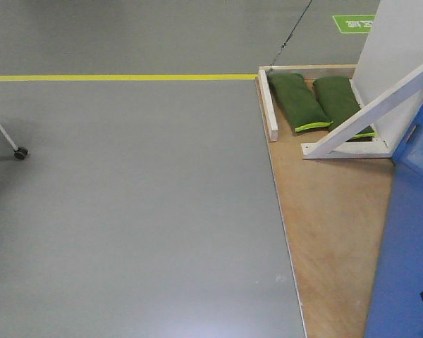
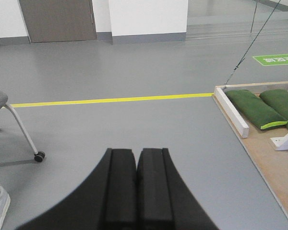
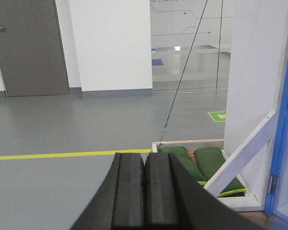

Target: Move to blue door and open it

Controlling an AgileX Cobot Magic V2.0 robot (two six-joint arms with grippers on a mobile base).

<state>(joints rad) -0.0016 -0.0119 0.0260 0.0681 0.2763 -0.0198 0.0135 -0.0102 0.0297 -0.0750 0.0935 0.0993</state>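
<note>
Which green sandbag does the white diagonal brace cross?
The sandbag nearer the white panel; the brace covers its near end. The other sandbag lies clear, beside the low white rail.

Front camera looks steeply down; wrist cameras peer forward, low over the left tool (image 2: 137,154) and right tool (image 3: 144,158). All share green sandbags (image 1: 299,102), yellow line (image 1: 120,77).

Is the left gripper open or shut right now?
Shut. The left gripper has its black pads pressed together, holding nothing.
</note>
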